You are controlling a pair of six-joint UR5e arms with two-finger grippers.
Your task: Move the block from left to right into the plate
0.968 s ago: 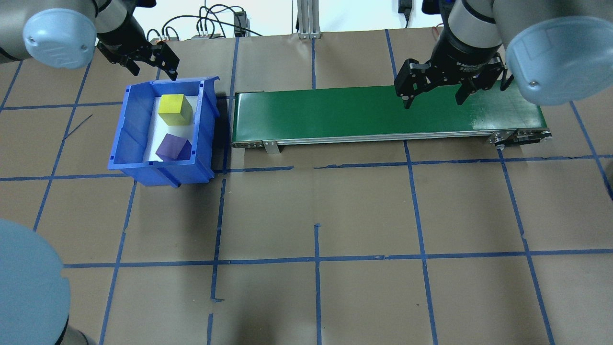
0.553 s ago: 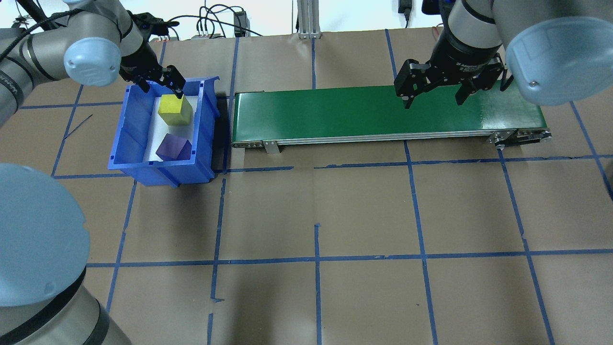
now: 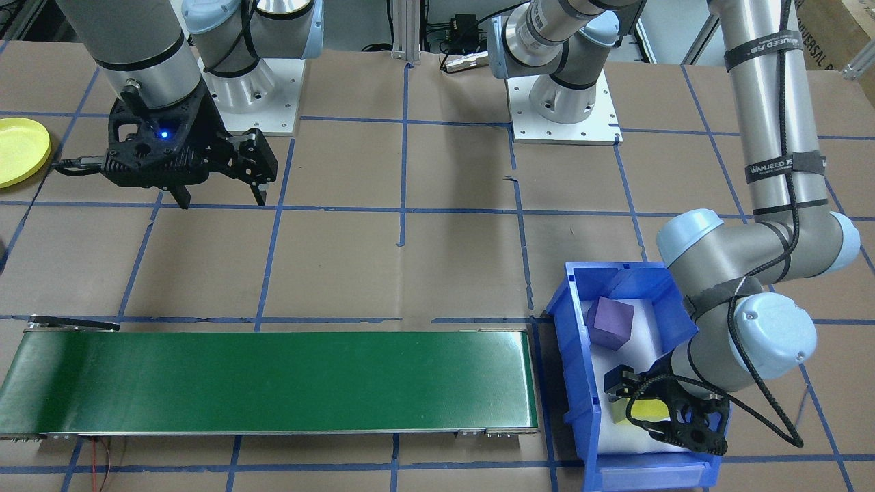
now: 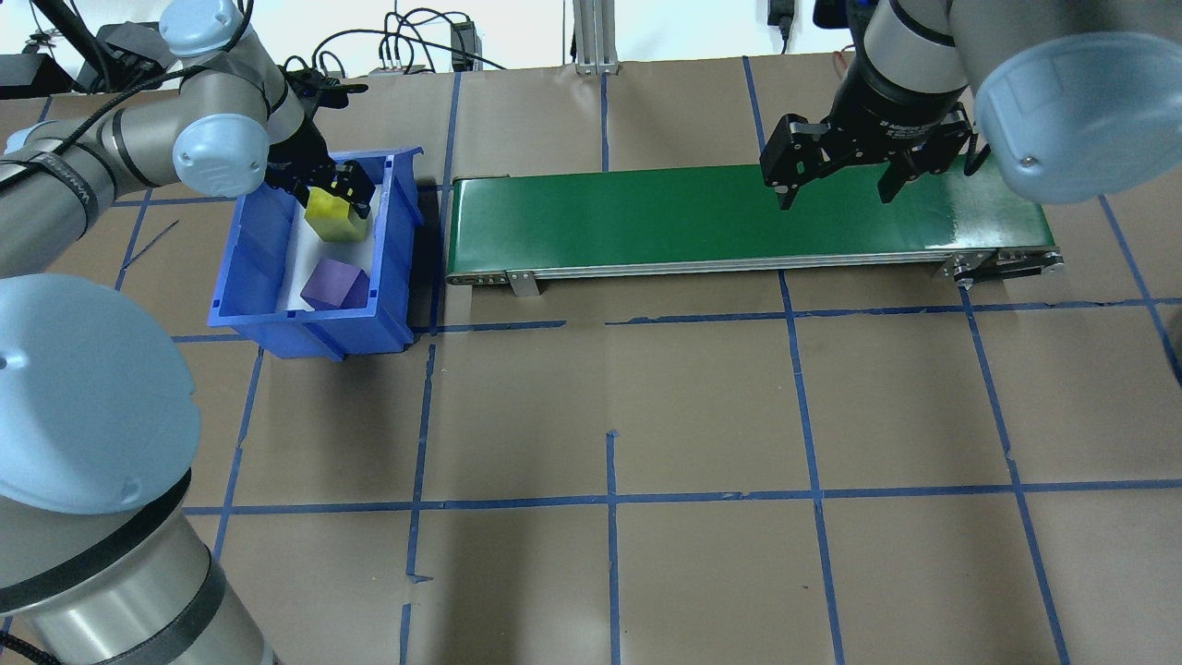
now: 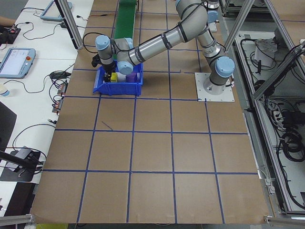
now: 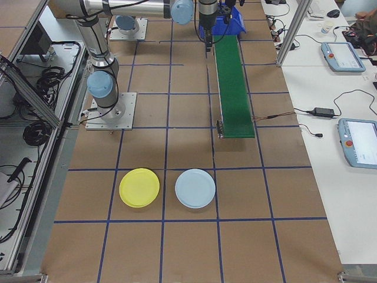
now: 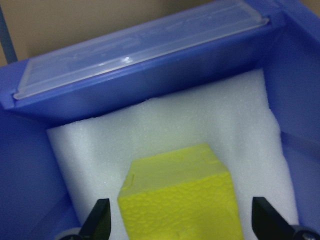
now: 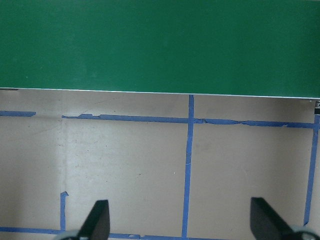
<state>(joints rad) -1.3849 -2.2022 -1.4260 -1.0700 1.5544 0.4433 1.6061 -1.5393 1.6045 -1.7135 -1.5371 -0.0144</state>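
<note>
The wrist view shows the left gripper (image 7: 180, 225) spread wide, straddling the yellow block (image 7: 180, 197) ungripped.

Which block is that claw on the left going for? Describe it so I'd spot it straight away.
Find the blue bin at the left end of the green conveyor belt. Two blocks sit inside on white foam. It's the yellow block, under the left claw at the bin's far end, not the purple block.

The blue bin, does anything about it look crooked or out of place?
Yes, slightly. The blue bin sits square with the tape grid, but the purple block inside lies turned at an angle. The yellow block and conveyor look normal.
</note>
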